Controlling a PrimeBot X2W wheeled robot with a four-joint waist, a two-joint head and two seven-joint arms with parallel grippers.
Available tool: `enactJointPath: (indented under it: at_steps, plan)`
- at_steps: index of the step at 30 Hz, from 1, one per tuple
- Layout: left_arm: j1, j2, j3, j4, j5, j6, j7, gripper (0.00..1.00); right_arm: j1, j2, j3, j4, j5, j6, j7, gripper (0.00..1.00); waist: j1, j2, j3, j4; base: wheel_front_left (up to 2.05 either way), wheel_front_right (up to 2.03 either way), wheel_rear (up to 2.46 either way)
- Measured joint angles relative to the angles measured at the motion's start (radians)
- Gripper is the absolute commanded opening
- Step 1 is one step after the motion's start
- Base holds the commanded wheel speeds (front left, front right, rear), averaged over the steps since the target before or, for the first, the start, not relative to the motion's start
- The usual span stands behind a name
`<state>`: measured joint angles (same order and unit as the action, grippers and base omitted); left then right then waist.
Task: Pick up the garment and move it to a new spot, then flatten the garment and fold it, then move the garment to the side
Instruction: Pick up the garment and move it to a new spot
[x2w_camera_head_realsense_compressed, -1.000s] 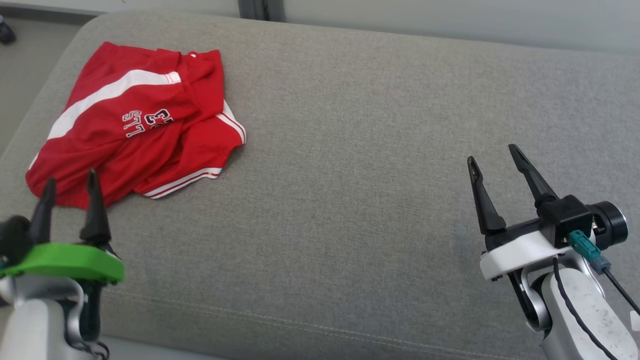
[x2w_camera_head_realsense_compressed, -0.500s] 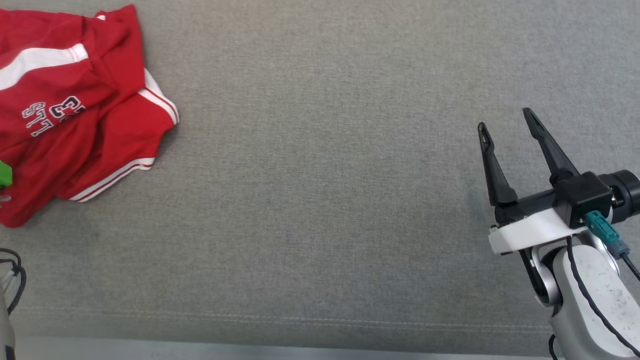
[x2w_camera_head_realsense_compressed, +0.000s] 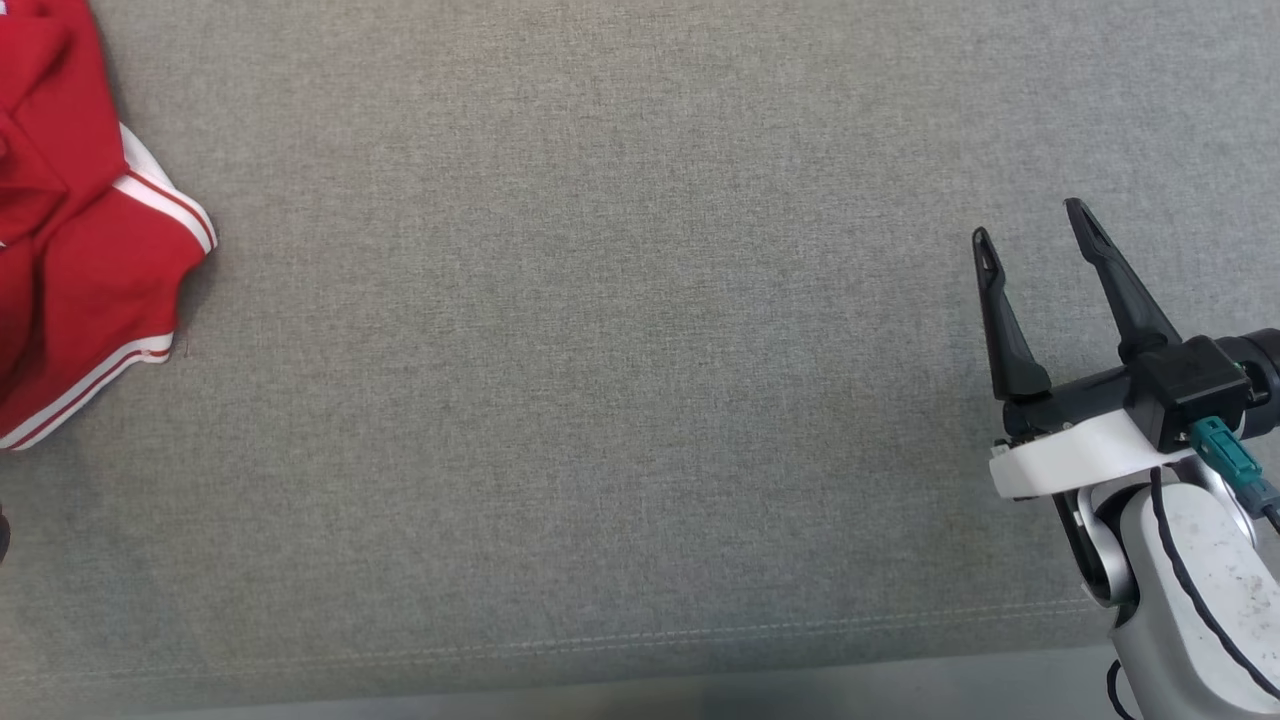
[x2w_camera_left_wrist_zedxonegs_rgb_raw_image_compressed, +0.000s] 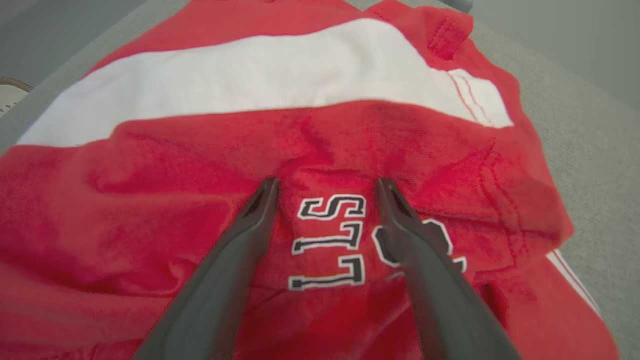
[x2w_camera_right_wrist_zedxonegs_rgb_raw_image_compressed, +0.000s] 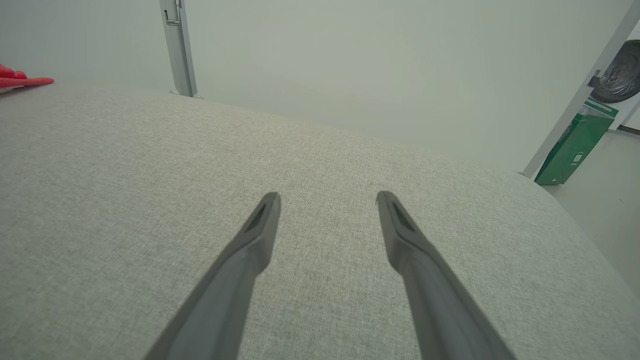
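Observation:
The garment (x2w_camera_head_realsense_compressed: 80, 260) is a crumpled red shirt with white stripes and black-and-white lettering, lying at the left edge of the head view on a grey cushion (x2w_camera_head_realsense_compressed: 600, 350). Seen from the left wrist, the garment (x2w_camera_left_wrist_zedxonegs_rgb_raw_image_compressed: 175, 165) spreads under my left gripper (x2w_camera_left_wrist_zedxonegs_rgb_raw_image_compressed: 325, 185), which is open just above the lettering with nothing between its fingers. My right gripper (x2w_camera_head_realsense_compressed: 1030, 225) is open over bare cushion at the right of the head view. In the right wrist view the right gripper (x2w_camera_right_wrist_zedxonegs_rgb_raw_image_compressed: 327, 197) points over the cushion, and a corner of the garment (x2w_camera_right_wrist_zedxonegs_rgb_raw_image_compressed: 25, 80) peeks in at the far left.
The cushion's front seam (x2w_camera_head_realsense_compressed: 600, 640) runs along the bottom of the head view. Past the cushion's far edge stand a pale wall (x2w_camera_right_wrist_zedxonegs_rgb_raw_image_compressed: 375, 65), a metal post (x2w_camera_right_wrist_zedxonegs_rgb_raw_image_compressed: 177, 50) and a green box (x2w_camera_right_wrist_zedxonegs_rgb_raw_image_compressed: 572, 145) on the floor at the right.
The head camera has turned right and down, so the garment has slid to the picture's left edge and the left gripper has left it. The right gripper stays open over the cushion.

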<state>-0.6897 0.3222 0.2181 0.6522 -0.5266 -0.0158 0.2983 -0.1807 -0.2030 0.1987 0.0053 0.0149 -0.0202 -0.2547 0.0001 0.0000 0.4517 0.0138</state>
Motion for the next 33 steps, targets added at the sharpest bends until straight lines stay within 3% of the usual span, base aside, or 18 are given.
enactJointPath:
  at_steps: [4,5,6,7,14,20,33]
  plan:
    - [-0.020,0.000,-0.001,0.039,0.001,0.009,0.001,1.00,0.006,-0.003,-0.005,-0.005,0.000,0.000,0.000,1.00,0.0000,0.0000,0.011,-0.010,0.00,0.00,0.00]
    - [-0.028,-0.001,-0.001,0.050,0.000,0.009,0.002,0.76,0.006,-0.004,-0.006,-0.006,0.000,0.000,0.000,1.00,0.0000,0.0000,0.012,-0.010,0.00,0.00,0.00]
    - [-0.035,-0.003,-0.004,0.058,0.000,0.008,0.004,0.30,0.006,-0.004,-0.008,-0.006,0.000,-0.001,0.000,1.00,0.0000,0.0000,0.013,-0.009,0.00,0.00,0.00]
    - [-0.041,-0.005,-0.013,0.067,0.001,0.007,0.004,0.00,0.006,-0.004,-0.012,-0.006,0.000,-0.008,0.000,1.00,0.0000,0.0000,0.012,-0.008,0.00,0.00,0.00]
    - [-0.075,-0.028,-0.058,0.098,0.005,-0.029,-0.012,0.00,0.008,-0.007,-0.022,-0.010,0.002,-0.016,0.000,1.00,0.0000,0.0000,0.003,0.016,0.00,0.00,0.00]
    - [-0.121,-0.073,-0.111,0.079,0.041,-0.064,-0.087,0.00,0.009,0.011,-0.016,-0.005,0.008,-0.017,0.000,1.00,-0.0001,0.0000,-0.023,0.040,0.00,0.00,0.00]
    - [-0.128,-0.053,-0.185,0.095,0.117,-0.078,-0.128,0.00,0.033,0.045,-0.004,0.027,0.040,-0.017,0.000,1.00,-0.0001,0.0000,-0.116,0.088,0.00,0.00,0.00]
